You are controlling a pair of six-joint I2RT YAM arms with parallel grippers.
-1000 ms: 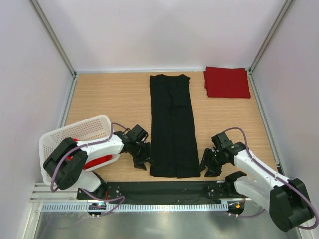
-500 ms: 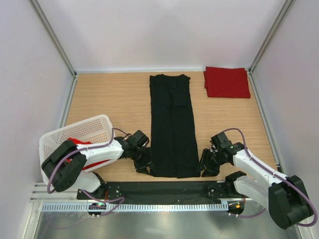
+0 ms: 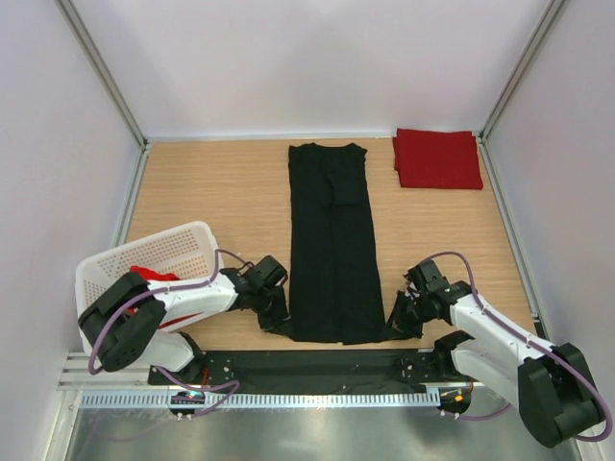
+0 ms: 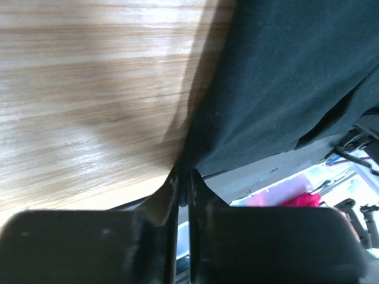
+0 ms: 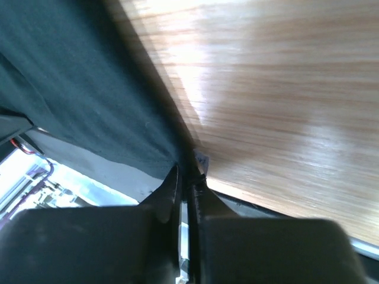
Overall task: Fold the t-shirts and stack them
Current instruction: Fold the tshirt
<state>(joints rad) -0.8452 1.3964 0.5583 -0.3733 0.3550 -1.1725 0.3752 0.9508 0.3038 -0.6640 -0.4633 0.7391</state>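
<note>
1. My left gripper (image 3: 279,324) sits low on the table (image 3: 211,192), at the near left corner of the black t-shirt (image 3: 332,240).
2. In the left wrist view, my left gripper (image 4: 182,177) has its jaws pressed together with only a thin slit between them. The dark edge of the black t-shirt (image 4: 284,77) runs right into that slit, so I am pinching the cloth at its corner.
3. My right gripper (image 3: 396,324) mirrors this at the near right corner of the same shirt.
4. In the right wrist view, my right gripper (image 5: 185,174) is clamped the same way. The hem of the black t-shirt (image 5: 71,77) is caught at the jaw tips, with bare wood beside it.
5. The black t-shirt lies flat in the middle of the table, folded lengthwise into a long, narrow strip. It runs from the far edge down to the near edge, and its near end is between my two grippers.
6. At the two near corners the cloth is drawn slightly outward toward each gripper.
7. A red t-shirt (image 3: 437,158) lies folded into a neat rectangle in the far right corner, well apart from the black one.
8. A white lattice basket (image 3: 144,252) stands at the near left, just beside my left arm, with some red fabric (image 3: 154,275) showing inside it.
</note>
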